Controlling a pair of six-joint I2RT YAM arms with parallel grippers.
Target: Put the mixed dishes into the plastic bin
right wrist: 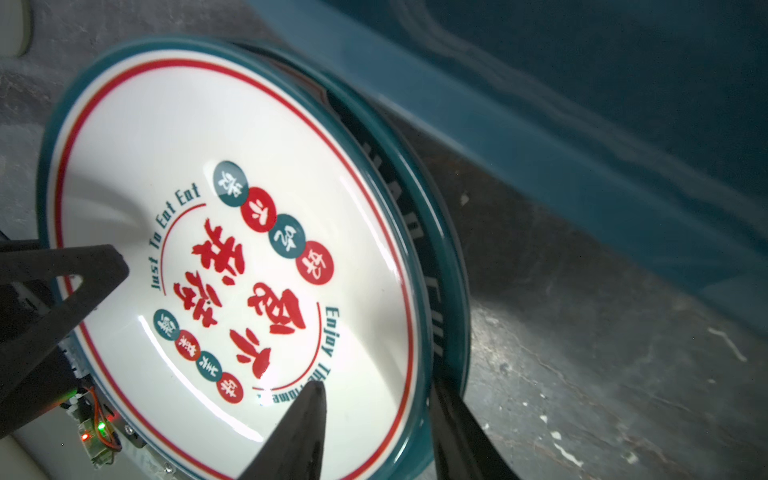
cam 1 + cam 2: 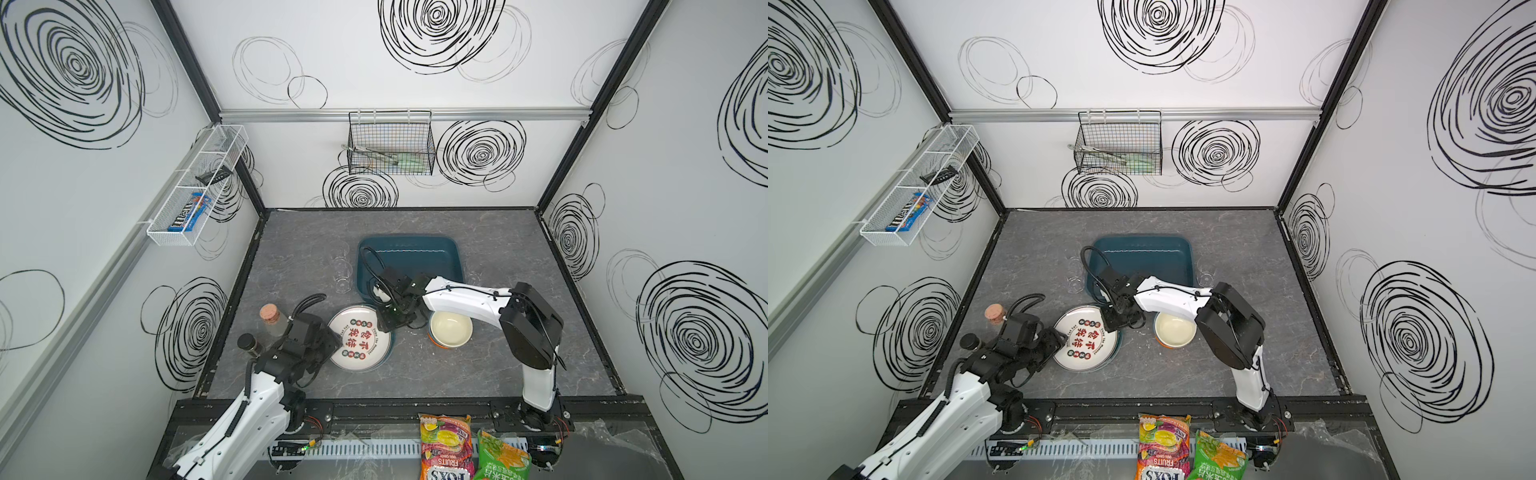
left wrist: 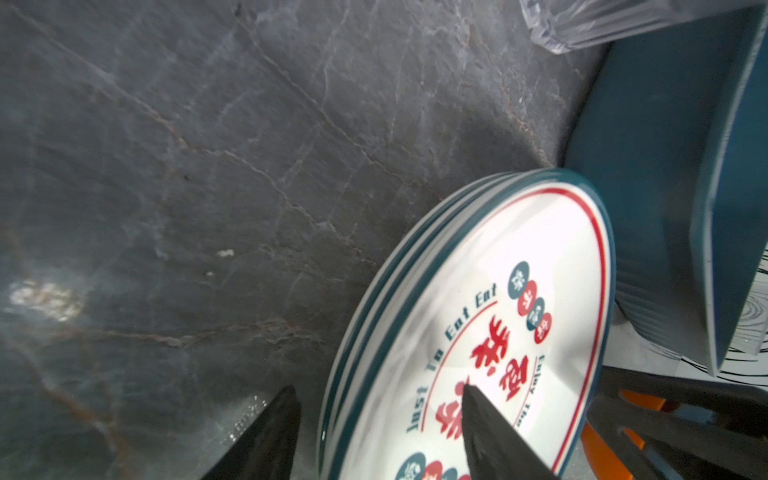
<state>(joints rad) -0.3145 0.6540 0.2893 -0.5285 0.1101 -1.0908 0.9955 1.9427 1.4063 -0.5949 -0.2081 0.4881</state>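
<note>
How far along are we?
Done: nothing visible in the plastic bin, partly hidden by the right arm. In hand: fingers of the left gripper and right gripper straddle the rim of the plate stack; no clamp visible. Remaining: that stack, stacked bowls and glass tumblers, on the table.

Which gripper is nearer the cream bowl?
Right. The right gripper is at the plate stack rim on the side facing the cream bowl. The left gripper is at the stack's opposite rim, farther away.

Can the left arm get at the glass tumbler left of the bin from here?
Probably yes. The glass tumbler stands on bare table just beyond the plates, nothing between it and the open left pincer; mind the right arm close beside that path.
</note>
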